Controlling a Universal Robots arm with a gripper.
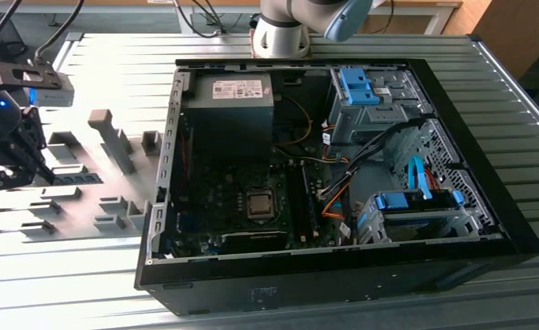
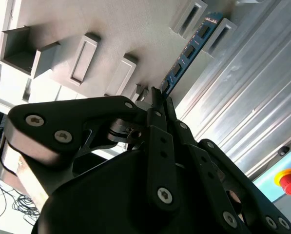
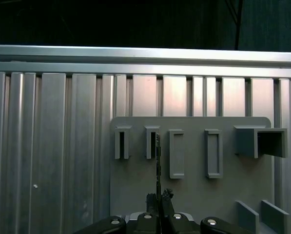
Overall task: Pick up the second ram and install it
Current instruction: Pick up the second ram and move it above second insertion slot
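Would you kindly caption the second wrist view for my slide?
Gripper grasping the blue second ram beside grey holder blocks.

Bright-lit ribbed metal table (image 1: 49, 295); wooden panel (image 1: 517, 31) behind.

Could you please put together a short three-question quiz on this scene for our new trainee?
1. True or false: the computer case is closed, with its side panel on.
2. Where is the gripper? A, over the grey holder plate, at the exterior view's left; B, inside the computer case; C, beyond the computer case, at the exterior view's right.
3. Fill in: the gripper is shut on a blue ____ that is held above the holder plate.
Key: 1 false, the case lies open; 2 A; 3 RAM stick.
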